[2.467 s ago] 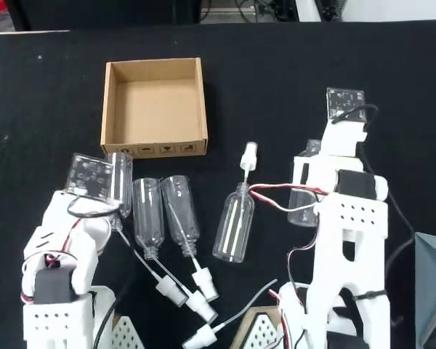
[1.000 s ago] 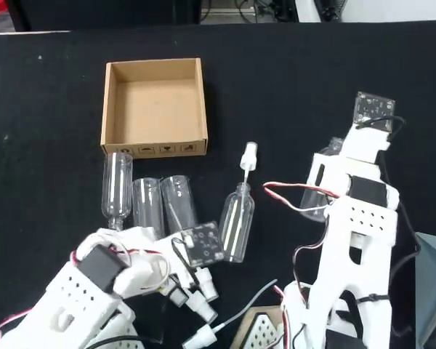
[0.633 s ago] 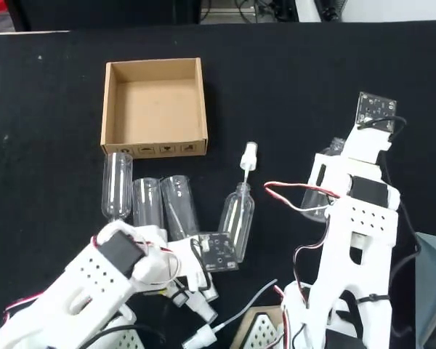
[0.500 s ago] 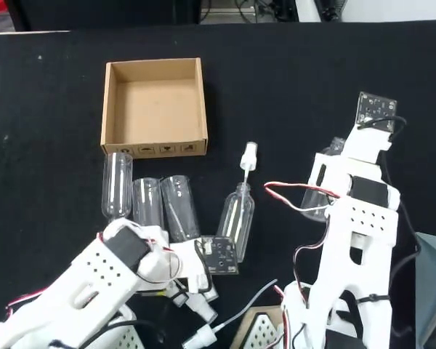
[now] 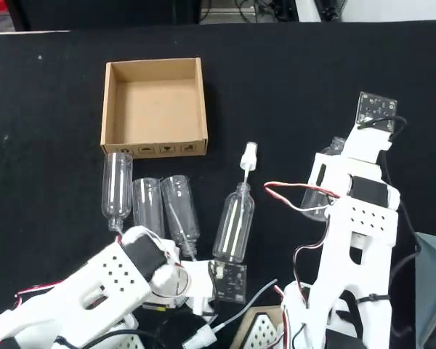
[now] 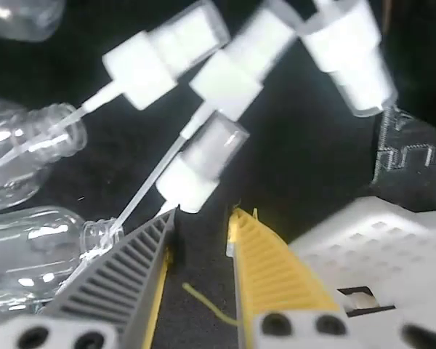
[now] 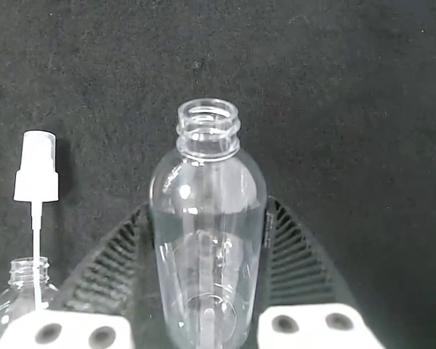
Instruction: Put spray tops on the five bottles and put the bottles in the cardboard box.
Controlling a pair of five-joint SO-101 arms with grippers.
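The cardboard box [image 5: 154,105] stands open at the back left. Three clear bottles [image 5: 148,207] with spray tops' tubes in their necks lie side by side in front of it. A fourth bottle [image 5: 235,222] lies beside them with a spray top [image 5: 248,156] resting in its neck on its tube. My right gripper [image 7: 208,247] is shut on an uncapped bottle [image 7: 207,211], held off the table at the right. My left gripper [image 6: 201,218] is open low over several loose spray tops, its fingertips just short of one spray top [image 6: 203,163]. Two bottle necks [image 6: 54,134] lie beside it.
The tube of one more spray top and the arms' bases [image 5: 258,331] crowd the front edge. That spray top [image 5: 202,336] lies there. A grey object [image 5: 432,291] sits at the right front corner. Black cloth lies bare behind and to the right of the box.
My left arm swung from beside the leftmost bottle across to the spray tops at the front middle. The right arm shifted slightly right with its bottle, then stayed still.
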